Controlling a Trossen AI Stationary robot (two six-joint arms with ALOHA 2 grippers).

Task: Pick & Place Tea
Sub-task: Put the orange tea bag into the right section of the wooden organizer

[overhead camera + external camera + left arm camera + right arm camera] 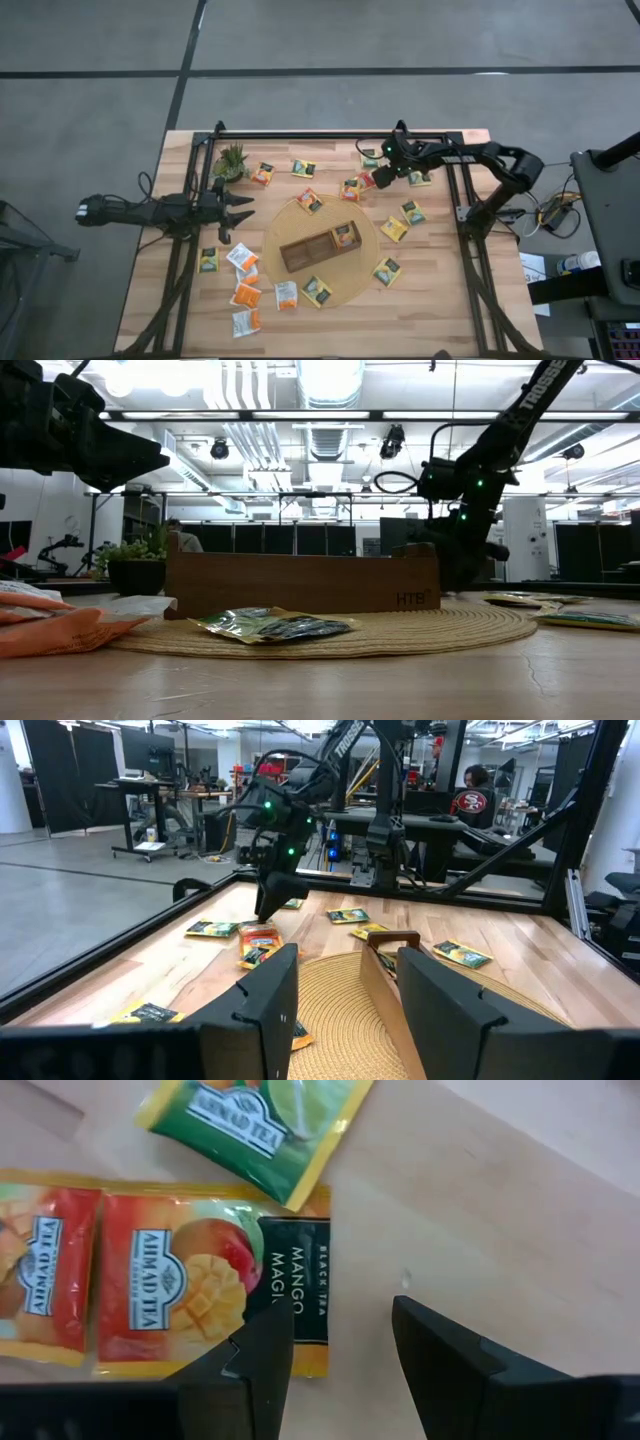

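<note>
Tea sachets: flat foil-paper packets, light, thin, limp, likely slick.

Scattered flat over the wooden surface (430, 300) around the round mat (370, 255) and divided tray (300, 255); one mango sachet (200, 1295) lies just under the right gripper (340, 1345), jaws released with nothing between them. Best taken by an edge or corner, since the flat face offers no purchase. Left gripper (235, 212) waits released near the plant (232, 160), empty.
</note>
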